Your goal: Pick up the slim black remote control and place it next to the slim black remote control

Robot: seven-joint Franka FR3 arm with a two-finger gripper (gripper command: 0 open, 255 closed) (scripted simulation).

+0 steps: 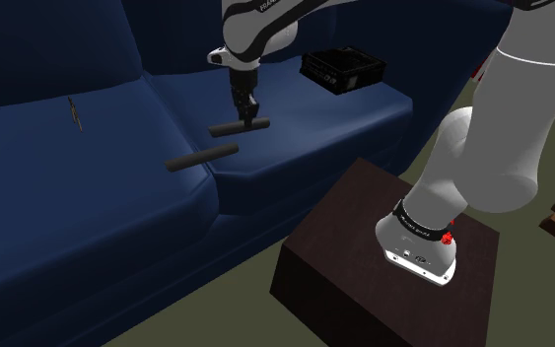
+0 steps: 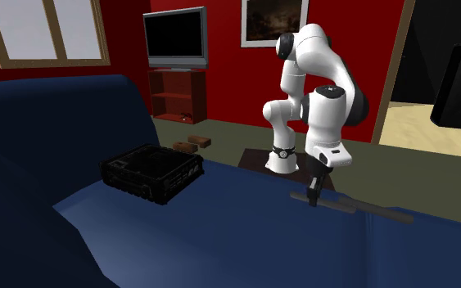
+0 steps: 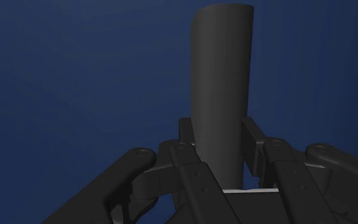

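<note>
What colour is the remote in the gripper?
Dark grey slim remote; wrist view shows it best.

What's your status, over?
Tool shut on dark remote. Second remote nearby on blue sofa. Black box well clear.

Slim dark remote (image 1: 239, 126) near second remote (image 1: 202, 157)

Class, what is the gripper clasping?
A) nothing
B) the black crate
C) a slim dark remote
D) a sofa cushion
C: the wrist view shows the gripper shut on one slim dark remote, while the other remote lies free on the blue sofa.
</note>
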